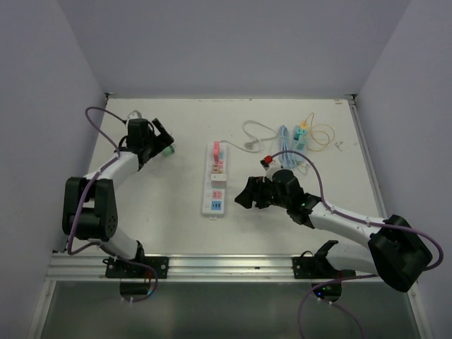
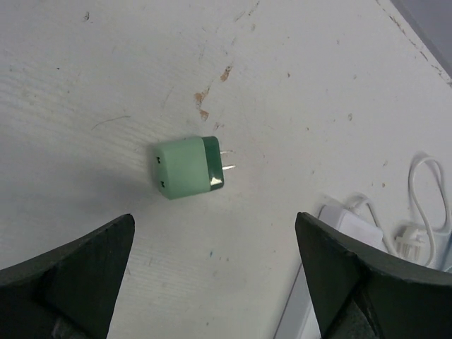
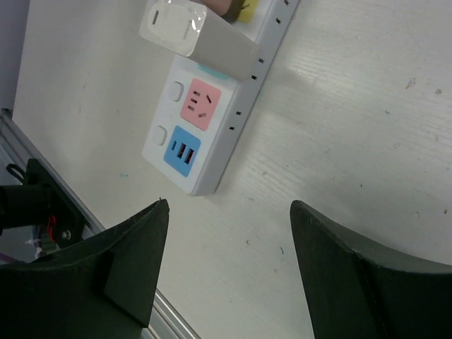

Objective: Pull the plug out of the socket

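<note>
Plug (image 2: 189, 166): green, lying on its side on the table (image 2: 85, 85), out of the strip, two bare metal prongs pointing toward the strip
Plug position: far left part of the table, well apart from the strip, just ahead of the left claw
Left claw (image 2: 214, 233): fingers wide apart, holding nothing, plug beyond the tips and touching neither finger
Strip (image 1: 215, 178): white, lying lengthwise in the middle of the table, pink socket and blue USB block at its near end
White adapter (image 3: 173, 27): plugged into the strip, next to the pink socket in the right wrist view
Right claw (image 3: 229, 212): fingers apart, nothing between them, above bare table just right of the strip's near end, not touching it
Cables (image 1: 300, 138): loose tangle of white, blue and yellow at the far right of the table
</note>
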`<act>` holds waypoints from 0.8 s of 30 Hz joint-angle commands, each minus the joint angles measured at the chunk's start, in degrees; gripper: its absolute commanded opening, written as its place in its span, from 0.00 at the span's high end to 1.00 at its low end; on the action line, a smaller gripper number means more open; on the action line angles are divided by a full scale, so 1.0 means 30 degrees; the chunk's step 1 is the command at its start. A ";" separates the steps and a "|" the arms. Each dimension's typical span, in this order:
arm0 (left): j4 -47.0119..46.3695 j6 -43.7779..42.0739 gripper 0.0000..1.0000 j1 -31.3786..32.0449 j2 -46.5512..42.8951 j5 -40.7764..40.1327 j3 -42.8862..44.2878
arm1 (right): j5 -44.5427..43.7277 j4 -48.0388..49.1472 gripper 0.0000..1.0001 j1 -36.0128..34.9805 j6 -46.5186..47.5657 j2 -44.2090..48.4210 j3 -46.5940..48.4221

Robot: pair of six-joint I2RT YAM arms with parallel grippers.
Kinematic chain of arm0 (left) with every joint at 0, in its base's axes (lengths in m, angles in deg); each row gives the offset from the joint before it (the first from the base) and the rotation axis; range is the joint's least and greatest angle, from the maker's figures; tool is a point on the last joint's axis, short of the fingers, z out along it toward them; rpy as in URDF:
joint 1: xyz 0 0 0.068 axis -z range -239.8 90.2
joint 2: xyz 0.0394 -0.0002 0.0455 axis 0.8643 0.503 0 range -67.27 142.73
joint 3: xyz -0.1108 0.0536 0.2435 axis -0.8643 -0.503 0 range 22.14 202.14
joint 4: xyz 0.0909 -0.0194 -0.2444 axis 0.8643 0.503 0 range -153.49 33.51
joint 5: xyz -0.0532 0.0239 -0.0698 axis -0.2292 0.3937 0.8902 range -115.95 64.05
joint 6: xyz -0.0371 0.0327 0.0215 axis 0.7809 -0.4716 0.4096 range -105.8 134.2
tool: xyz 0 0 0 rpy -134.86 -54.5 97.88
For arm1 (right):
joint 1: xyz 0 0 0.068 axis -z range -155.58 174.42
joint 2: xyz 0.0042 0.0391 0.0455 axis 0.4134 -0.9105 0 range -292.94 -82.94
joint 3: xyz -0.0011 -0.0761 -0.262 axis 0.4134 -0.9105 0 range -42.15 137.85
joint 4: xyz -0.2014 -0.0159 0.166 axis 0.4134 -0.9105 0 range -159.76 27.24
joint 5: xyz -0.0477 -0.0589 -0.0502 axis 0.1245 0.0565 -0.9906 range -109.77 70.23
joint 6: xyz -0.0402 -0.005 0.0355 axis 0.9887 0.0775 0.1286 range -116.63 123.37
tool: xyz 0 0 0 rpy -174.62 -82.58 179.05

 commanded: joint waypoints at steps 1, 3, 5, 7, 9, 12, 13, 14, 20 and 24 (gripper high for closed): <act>0.3192 -0.1440 0.00 0.1829 -0.2129 -0.2364 0.0486 | -0.1206 0.0200 0.26 -0.0016 0.0041 0.0483 -0.0439; 0.5148 -0.1854 0.00 0.2946 -0.2714 -0.3592 0.1041 | -0.1441 0.0113 0.22 -0.0016 -0.0017 0.0630 -0.0643; 0.6297 -0.2148 0.00 0.4500 -0.2951 -0.3862 0.1365 | -0.1908 0.0083 0.18 -0.0016 -0.0134 0.0980 -0.0790; 0.7326 -0.2061 0.00 0.5989 -0.3478 -0.4272 0.1484 | -0.2318 0.0083 0.11 -0.0016 -0.0222 0.1273 -0.1024; 0.8000 -0.1886 0.00 0.7107 -0.3801 -0.4680 0.1658 | -0.2583 0.0024 0.04 -0.0045 -0.0368 0.1450 -0.1171; 0.9171 -0.1534 0.00 0.9973 -0.3452 -0.5208 0.2477 | -0.3110 -0.0063 0.01 -0.0016 -0.0515 0.1655 -0.1376; 0.9348 -0.1417 0.00 1.0476 -0.3305 -0.5327 0.2712 | -0.3286 -0.0064 0.01 -0.0045 -0.0602 0.1714 -0.1405; 0.9872 -0.1329 0.00 1.0916 -0.2985 -0.5502 0.3236 | -0.3345 -0.0064 0.01 -0.0017 -0.0661 0.1772 -0.1522; 1.0812 -0.1328 0.00 1.3468 -0.1171 -0.6059 0.5375 | -0.3609 -0.0152 0.01 -0.0017 -0.0779 0.1977 -0.1757; 1.1400 -0.1386 0.00 1.3821 0.0151 -0.6089 0.6258 | -0.3610 -0.0268 0.01 -0.0016 -0.0692 0.2153 -0.1757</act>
